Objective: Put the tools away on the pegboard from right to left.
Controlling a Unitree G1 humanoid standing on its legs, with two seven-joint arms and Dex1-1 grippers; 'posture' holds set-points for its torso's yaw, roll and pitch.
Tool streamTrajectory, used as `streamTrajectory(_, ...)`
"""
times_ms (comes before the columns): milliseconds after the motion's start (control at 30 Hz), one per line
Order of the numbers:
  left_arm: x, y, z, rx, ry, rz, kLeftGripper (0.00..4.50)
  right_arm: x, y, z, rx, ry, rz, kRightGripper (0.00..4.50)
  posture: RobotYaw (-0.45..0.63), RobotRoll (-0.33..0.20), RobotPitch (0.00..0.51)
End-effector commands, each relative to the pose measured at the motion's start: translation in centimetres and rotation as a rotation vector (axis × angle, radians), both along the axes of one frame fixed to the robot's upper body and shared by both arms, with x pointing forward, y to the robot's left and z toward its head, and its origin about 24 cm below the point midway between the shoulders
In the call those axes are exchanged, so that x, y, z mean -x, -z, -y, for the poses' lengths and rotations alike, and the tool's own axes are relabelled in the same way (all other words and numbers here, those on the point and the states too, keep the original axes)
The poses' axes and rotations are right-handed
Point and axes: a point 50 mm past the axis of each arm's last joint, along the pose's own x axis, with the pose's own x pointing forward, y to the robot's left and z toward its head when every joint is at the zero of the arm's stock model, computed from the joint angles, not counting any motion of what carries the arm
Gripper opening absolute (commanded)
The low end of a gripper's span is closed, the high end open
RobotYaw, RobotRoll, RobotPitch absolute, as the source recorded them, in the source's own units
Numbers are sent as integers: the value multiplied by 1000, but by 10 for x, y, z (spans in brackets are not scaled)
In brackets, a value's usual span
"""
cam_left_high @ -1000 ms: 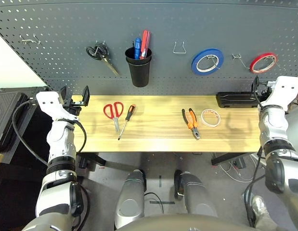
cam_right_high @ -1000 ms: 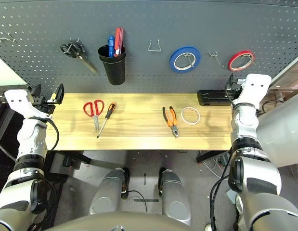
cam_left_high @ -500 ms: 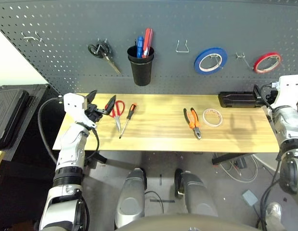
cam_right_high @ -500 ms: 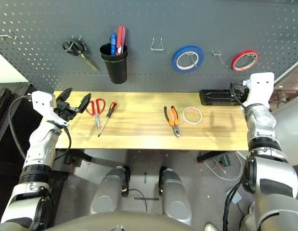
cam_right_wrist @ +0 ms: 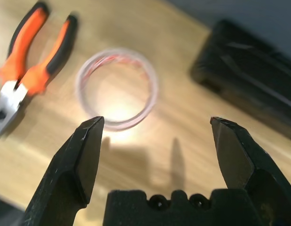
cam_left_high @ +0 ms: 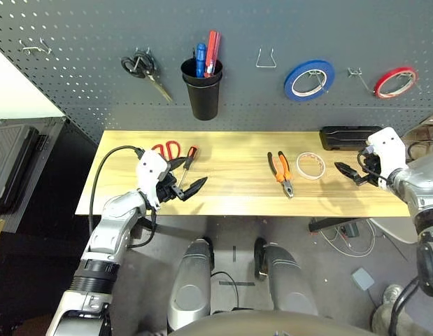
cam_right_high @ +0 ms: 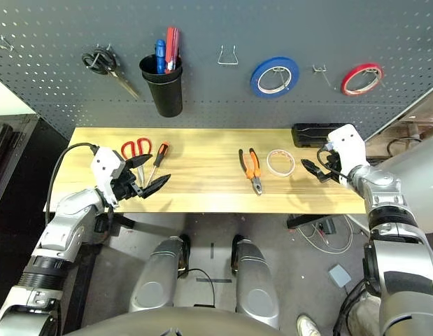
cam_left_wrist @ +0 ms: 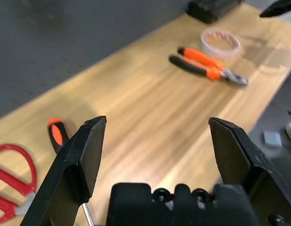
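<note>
The cream-white tape roll (cam_left_high: 299,166) lies flat on the light wooden tabletop (cam_left_high: 233,189), and it is the landmark here. Just to its left are the orange-and-black-handled pliers (cam_left_high: 281,175), handles toward the pegboard (cam_left_high: 237,42). To its right the right gripper (cam_right_high: 317,166) hovers over the wood, its claw spread with nothing between the fingers. Behind and right of the roll, a black case (cam_left_high: 349,138) sits at the back of the table.

Well to the roll's left lie the orange-and-black-handled screwdriver (cam_right_high: 159,159) and, beside it, the red-handled scissors (cam_right_high: 137,149). The left gripper (cam_left_high: 195,176) hangs near these two, its claw also spread and empty.

Behind the roll rises the dark grey pegboard, carrying the blue tape roll (cam_left_high: 293,85), the red tape roll (cam_left_high: 380,91), the black-handled scissors (cam_left_high: 152,75) and a black cup (cam_left_high: 203,100) of pens and red-handled tools. In front of and below the roll is the grey floor (cam_left_high: 233,248), with a looped pale cable (cam_left_high: 355,255) and a small grey box (cam_left_high: 363,280).
</note>
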Motion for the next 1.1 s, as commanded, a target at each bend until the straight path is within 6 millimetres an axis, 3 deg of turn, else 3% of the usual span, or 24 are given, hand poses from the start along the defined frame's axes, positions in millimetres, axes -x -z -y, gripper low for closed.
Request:
streamTrajectory(33, 7, 6, 4, -73, 53, -30, 4460, 0, 2, -2, 77, -89, -88, 4500, 184, 0, 278)
streamTrajectory(333, 13, 5, 4, -106, 57, -26, 4460, -16, 1, -24, 161, -207, -192, 4500, 237, 0, 321)
streamTrajectory(600, 28, 3, 5, -117, 37, -44, 4460, -21, 17, -52, 234, -283, -273, 4500, 297, 0, 357)
streamTrajectory(800, 34, 1, 3, -127, 23, -50, 4460, -21, 27, -59, 277, -261, -324, 4500, 334, 0, 365)
streamTrajectory(900, 36, 0, 2, -130, 10, -52, 4500, -20, 30, -59, 281, -225, -337, 3882, 344, 0, 364)
streamTrajectory(1100, 36, 1, 2, -130, 5, -54, 4500, -17, 33, -54, 284, -190, -337, 1566, 335, 0, 357)
